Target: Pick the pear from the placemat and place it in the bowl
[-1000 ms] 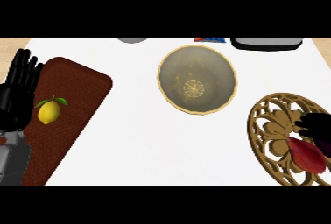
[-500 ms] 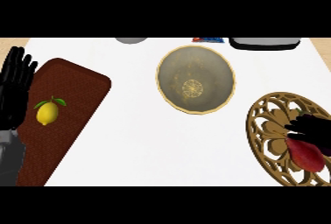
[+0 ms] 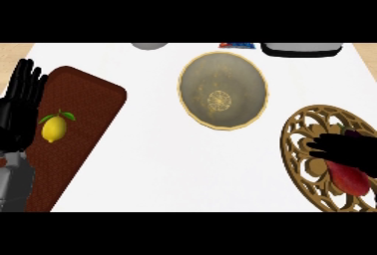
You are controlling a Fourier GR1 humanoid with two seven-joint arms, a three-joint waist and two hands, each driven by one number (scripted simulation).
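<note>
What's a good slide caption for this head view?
Right hand over red pear on gold openwork placemat, gold-rimmed bowl waiting.

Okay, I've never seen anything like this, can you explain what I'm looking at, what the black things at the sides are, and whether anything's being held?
You're looking down from a humanoid robot's head at a white counter. The black shapes are its hands. The left hand rests open at the left edge, beside a brown mat with a lemon on it. The right hand is over a gold, round, openwork placemat, its fingers stretched out nearly straight above a red pear; whether the pear is lifted yet, I can't tell. A gold-rimmed bowl sits in the middle, with nothing in it.
</note>
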